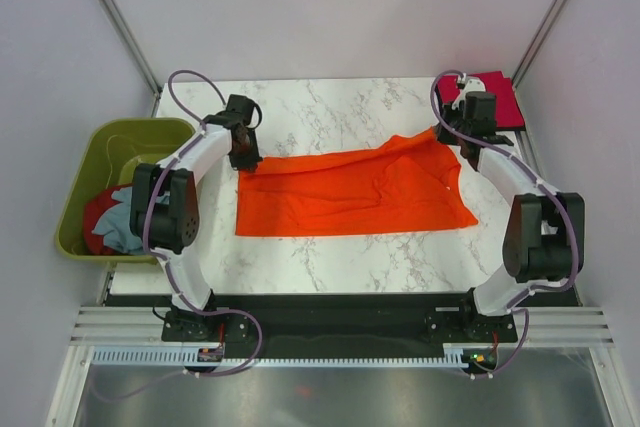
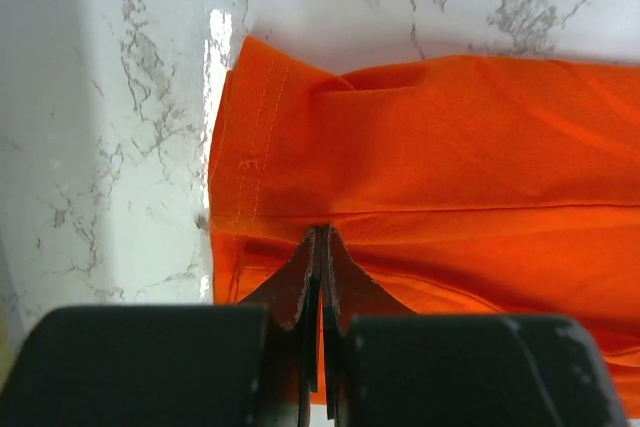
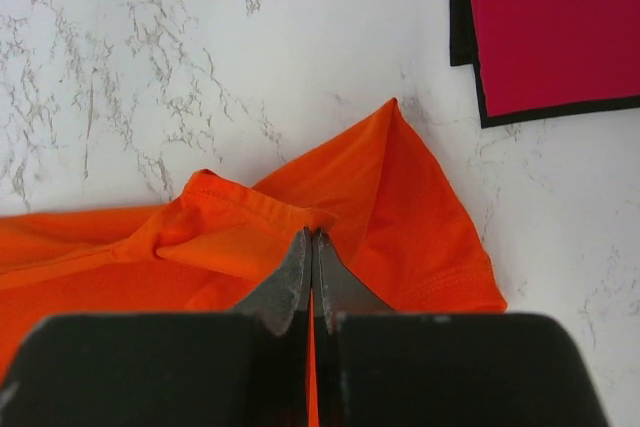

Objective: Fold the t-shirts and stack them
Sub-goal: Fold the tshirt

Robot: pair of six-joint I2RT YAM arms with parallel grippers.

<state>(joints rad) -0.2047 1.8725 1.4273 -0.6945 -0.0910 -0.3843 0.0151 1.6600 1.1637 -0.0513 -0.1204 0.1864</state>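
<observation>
So the orange t-shirt [image 1: 350, 195] is lying in the middle of the marble table [image 1: 330, 107], spread out wide but not flat. Its far edge is bunched and pulled up into a ridge that climbs toward 2 o'clock.

The left gripper [image 1: 243, 152] is down at the shirt's 10 o'clock corner. On the left wrist cam the jaws [image 2: 320, 237] are pressed right together with orange cloth pinched between them, just inside the stitched hem. A folded-over flap sits beyond the tips.

The right gripper [image 1: 468, 142] is at the shirt's 2 o'clock corner. Same deal on its own cam: jaws [image 3: 310, 239] clamped tight on a ribbed orange edge, which looks like the collar or a sleeve band, though I can't tell which. A pointed bit of fabric sticks out past it toward 12.

The crimson t-shirt [image 1: 490, 97] sits folded at the table's 1 o'clock corner on a black mat [image 3: 460, 7]. It's near the right gripper but clear of the orange one.

Off the table's 9 o'clock side is the olive-green tub [image 1: 140, 125]. A red t-shirt [image 1: 97, 217] and a grey-blue t-shirt [image 1: 122, 219] are crumpled together at its near end.
</observation>
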